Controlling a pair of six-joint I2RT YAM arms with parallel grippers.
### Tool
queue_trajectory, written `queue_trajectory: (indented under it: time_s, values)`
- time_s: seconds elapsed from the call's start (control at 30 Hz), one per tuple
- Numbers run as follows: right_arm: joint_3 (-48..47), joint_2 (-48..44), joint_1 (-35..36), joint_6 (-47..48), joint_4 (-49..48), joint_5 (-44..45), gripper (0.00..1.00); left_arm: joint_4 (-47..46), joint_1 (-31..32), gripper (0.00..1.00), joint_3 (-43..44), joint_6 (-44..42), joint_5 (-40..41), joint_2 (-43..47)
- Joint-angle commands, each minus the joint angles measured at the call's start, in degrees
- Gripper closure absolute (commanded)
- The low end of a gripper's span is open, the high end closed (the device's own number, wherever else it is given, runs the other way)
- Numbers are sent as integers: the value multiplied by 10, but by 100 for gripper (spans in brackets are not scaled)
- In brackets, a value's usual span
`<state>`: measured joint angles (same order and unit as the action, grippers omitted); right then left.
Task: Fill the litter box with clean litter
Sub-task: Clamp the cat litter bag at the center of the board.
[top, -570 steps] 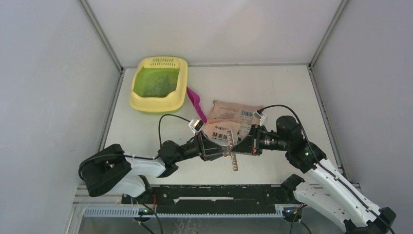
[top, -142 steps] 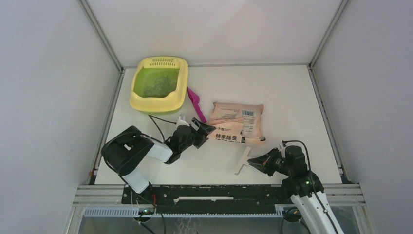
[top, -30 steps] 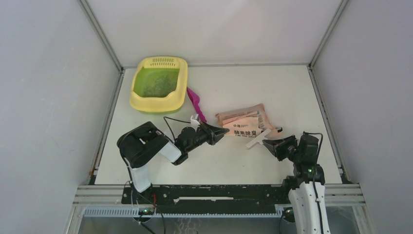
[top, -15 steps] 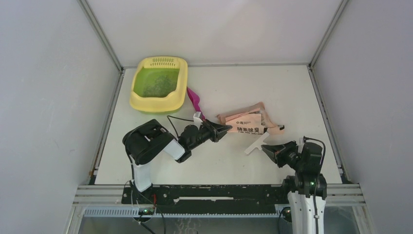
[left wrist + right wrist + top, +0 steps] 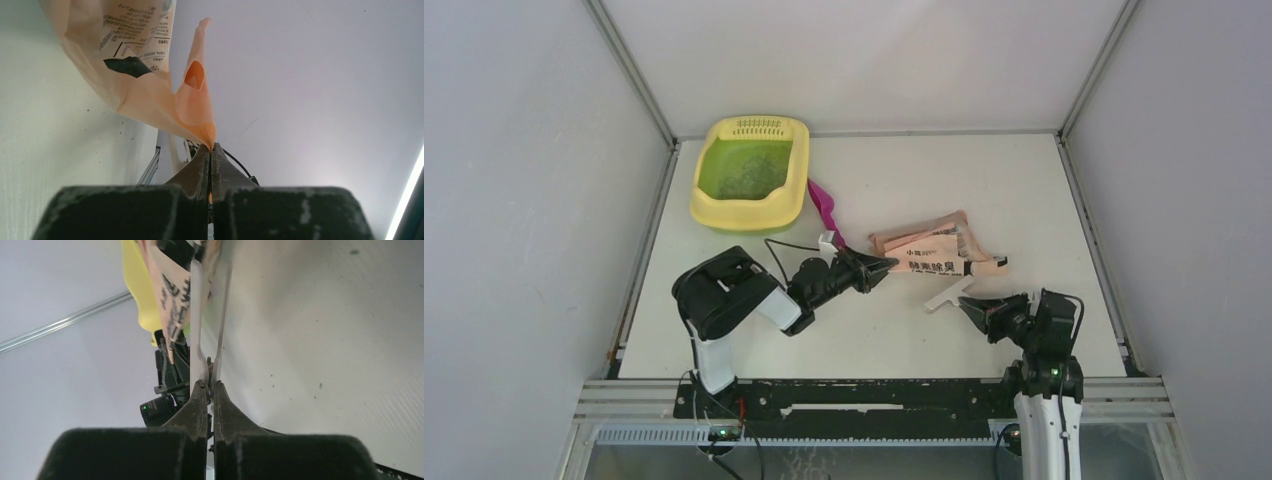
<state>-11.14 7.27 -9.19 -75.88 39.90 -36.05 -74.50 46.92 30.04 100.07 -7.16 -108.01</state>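
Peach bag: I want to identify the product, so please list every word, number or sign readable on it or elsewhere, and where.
"酵素除臭": bold dark characters on the peach bag, top view.
Smaller line above it: starts with "小", the rest too small to read.
Fine print on the bag in the left wrist view: blurred, unreadable.
No text visible on the white strip or the litter box.
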Motion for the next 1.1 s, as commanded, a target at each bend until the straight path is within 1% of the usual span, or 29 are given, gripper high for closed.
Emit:
queue_trajectory:
  time_s: [0.0,0.2,0.57,1.07]
  values:
    - [3,15,-15,-20,-107,-1,100,-62,1,99,-18,8,-1,44]
    - [13,33,-45,-7,-134,-15,100,-68,1,99,-29,8,-2,46]
    - [42,30,-53,-20,-175,4,100,-70,0,99,-30,9,-9,51]
    - [35,76,-53,-34,-222,48,100,-70,8,100,-39,6,-13,53]
